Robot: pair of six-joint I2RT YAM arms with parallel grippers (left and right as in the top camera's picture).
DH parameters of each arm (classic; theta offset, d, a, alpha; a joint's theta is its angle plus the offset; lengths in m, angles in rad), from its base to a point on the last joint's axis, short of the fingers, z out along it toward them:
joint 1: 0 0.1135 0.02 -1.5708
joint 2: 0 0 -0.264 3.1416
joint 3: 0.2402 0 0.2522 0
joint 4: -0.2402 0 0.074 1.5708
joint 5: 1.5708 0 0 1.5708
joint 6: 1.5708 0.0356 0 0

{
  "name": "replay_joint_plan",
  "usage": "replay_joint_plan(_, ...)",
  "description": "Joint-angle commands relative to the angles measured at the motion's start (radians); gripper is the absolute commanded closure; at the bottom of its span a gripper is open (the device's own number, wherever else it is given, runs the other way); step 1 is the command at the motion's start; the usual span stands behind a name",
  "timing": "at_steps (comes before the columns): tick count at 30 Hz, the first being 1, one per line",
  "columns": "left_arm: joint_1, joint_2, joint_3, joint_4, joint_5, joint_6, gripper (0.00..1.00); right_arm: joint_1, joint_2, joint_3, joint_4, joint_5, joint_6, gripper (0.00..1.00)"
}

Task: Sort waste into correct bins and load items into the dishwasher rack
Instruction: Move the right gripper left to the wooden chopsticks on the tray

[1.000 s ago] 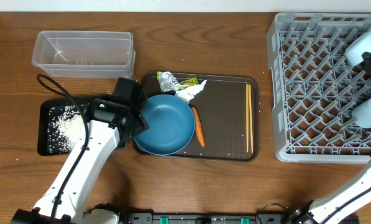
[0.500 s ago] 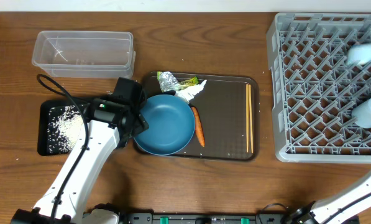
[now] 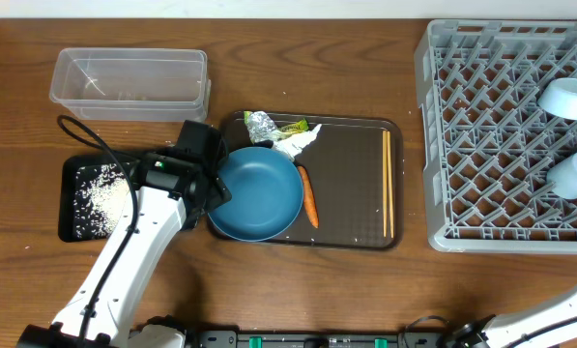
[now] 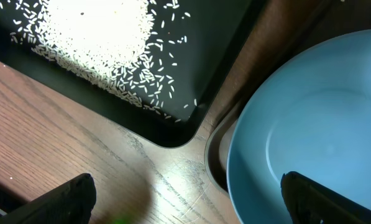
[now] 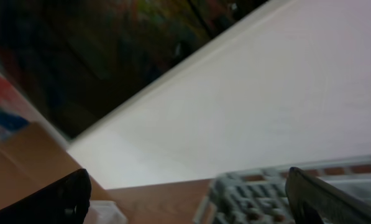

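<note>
left fingers (image 4: 64, 200) open at the blue bowl's (image 3: 259, 198) 9 o'clock rim, right fingers (image 5: 51, 200) open too; shallow grip might slip.

Table (image 3: 317, 290): wood, clear grain, low satin sheen.
Tub (image 3: 129, 77): clear plastic, smooth.
Black tray (image 3: 69, 228): smooth, faint sheen at the rim.
Rice (image 4: 98, 37): dull white, granular.
Big bowl (image 3: 259, 198): smooth blue, soft sheen.
Brown tray (image 3: 351, 208): finely textured, matt.
Foil (image 3: 259, 124): crinkled, shiny metal.
Wrapper (image 3: 291, 126): glossy film.
Tissue (image 3: 300, 143): matt, creased paper.
Chopsticks (image 3: 387, 184): pale bare wood.
Rack (image 3: 481, 145): grey moulded plastic, matt.
Small bowl (image 3: 568, 97) and cup (image 3: 573, 174): smooth, pale, slight sheen.
</note>
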Motion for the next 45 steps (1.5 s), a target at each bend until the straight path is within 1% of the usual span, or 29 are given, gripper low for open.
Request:
replay_joint_plan(1, 0.004, -0.012, 0.018, -0.005, -0.02, -0.009, 0.02, 0.074, -0.057, 0.007, 0.008, 0.026, 0.135, 0.01)
replay_joint_plan(3, 0.004, -0.012, 0.018, -0.005, -0.02, -0.009, 0.02, 0.133, -0.08, 0.007, 0.032, 0.022, 0.134, 0.01)
replay_joint_plan(6, 0.004, -0.012, 0.018, -0.005, -0.02, -0.009, 0.02, 0.254, -0.113, 0.007, 0.148, 0.014, 0.119, 0.01)
replay_joint_plan(8, 0.004, -0.012, 0.018, -0.005, -0.02, -0.009, 0.02, 0.352, -0.137, 0.007, 0.15, -0.019, 0.072, 0.01)
replay_joint_plan(10, 0.004, -0.012, 0.018, -0.005, -0.02, -0.009, 0.02, 0.451, -0.15, 0.007, 0.149, -0.067, -0.006, 0.01)
replay_joint_plan(14, 0.004, -0.012, 0.018, -0.005, -0.02, -0.009, 0.02, 0.635, -0.148, 0.007, 0.103, -0.129, -0.098, 0.01)
replay_joint_plan(18, 0.004, -0.012, 0.018, -0.005, -0.02, -0.009, 0.02, 0.787, -0.147, 0.007, 0.044, -0.155, -0.174, 0.01)
replay_joint_plan(22, 0.004, -0.012, 0.018, -0.005, -0.02, -0.009, 0.02, 0.899, -0.147, 0.007, 0.045, -0.172, -0.173, 0.01)
replay_joint_plan(24, 0.004, -0.012, 0.018, -0.005, -0.02, -0.009, 0.02, 0.95, -0.146, 0.007, 0.041, -0.165, -0.209, 0.01)
replay_joint_plan(26, 0.004, -0.012, 0.018, -0.005, -0.02, -0.009, 0.02, 1.003, -0.144, 0.007, -0.008, -0.16, -0.293, 0.01)
replay_joint_plan(27, 0.004, -0.012, 0.018, -0.005, -0.02, -0.009, 0.02, 1.028, -0.144, 0.007, -0.073, -0.16, -0.359, 0.01)
replay_joint_plan(29, 0.004, -0.012, 0.018, -0.005, -0.02, -0.009, 0.02, 1.06, -0.144, 0.007, -0.266, -0.164, -0.52, 0.01)
replay_joint_plan(31, 0.004, -0.012, 0.018, -0.005, -0.02, -0.009, 0.02, 1.072, -0.144, 0.007, -0.539, -0.118, -0.717, 0.01)
replay_joint_plan(32, 0.004, -0.012, 0.018, -0.005, -0.02, -0.009, 0.02, 1.071, -0.144, 0.007, -0.663, -0.067, -0.788, 0.01)
replay_joint_plan(34, 0.004, -0.012, 0.018, -0.005, -0.02, -0.009, 0.02, 1.063, -0.144, 0.007, -0.918, 0.088, -0.891, 0.01)
replay_joint_plan(37, 0.004, -0.012, 0.018, -0.005, -0.02, -0.009, 0.02, 1.062, -0.145, 0.007, -1.322, 0.388, -1.052, 0.01)
replay_joint_plan(38, 0.004, -0.012, 0.018, -0.005, -0.019, -0.009, 0.02, 1.067, -0.146, 0.007, -1.421, 0.465, -1.091, 0.01)
replay_joint_plan(42, 0.004, -0.012, 0.018, -0.005, -0.02, -0.009, 0.02, 1.122, -0.154, 0.007, -1.763, 0.8, -1.277, 0.01)
replay_joint_plan(45, 0.004, -0.012, 0.018, -0.005, -0.02, -0.009, 0.02, 1.193, -0.17, 0.008, -1.901, 1.019, -1.37, 0.01)
